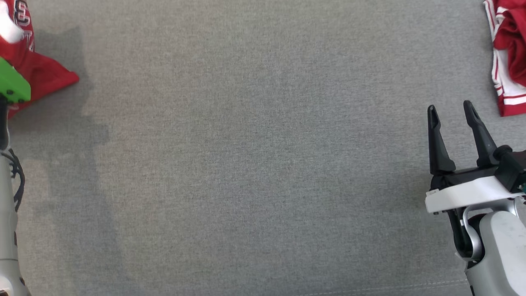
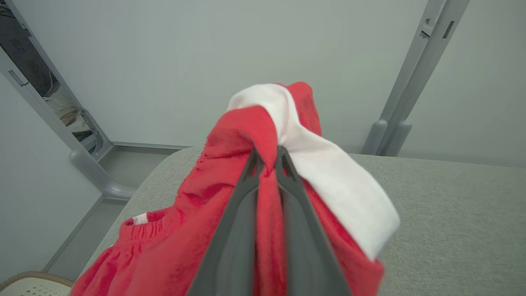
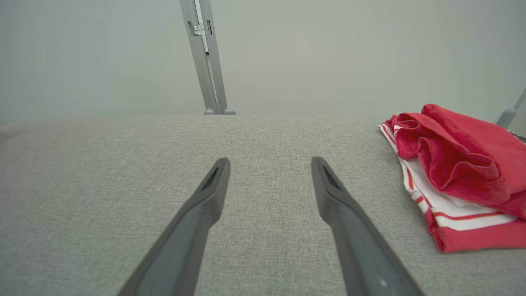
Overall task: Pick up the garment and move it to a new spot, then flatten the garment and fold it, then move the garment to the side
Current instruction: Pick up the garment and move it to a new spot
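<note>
The red garment [image 2: 230, 197] is bunched between the left gripper [image 2: 268, 158] fingers, clamped tight, its white band [image 2: 337, 185] draping right of the tips. The right gripper [image 1: 451, 110] hangs spread and empty over the grey cloth surface [image 1: 263, 164], with a red-and-white garment [image 1: 507, 57] just beyond its fingertips, to the right.

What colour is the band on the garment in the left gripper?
White band on the red garment; clearest in the left wrist view.

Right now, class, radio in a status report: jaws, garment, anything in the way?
Left jaws shut on red garment, bunched, far left. Right jaws open, holding nothing. Another red pile far right, off the middle.
</note>
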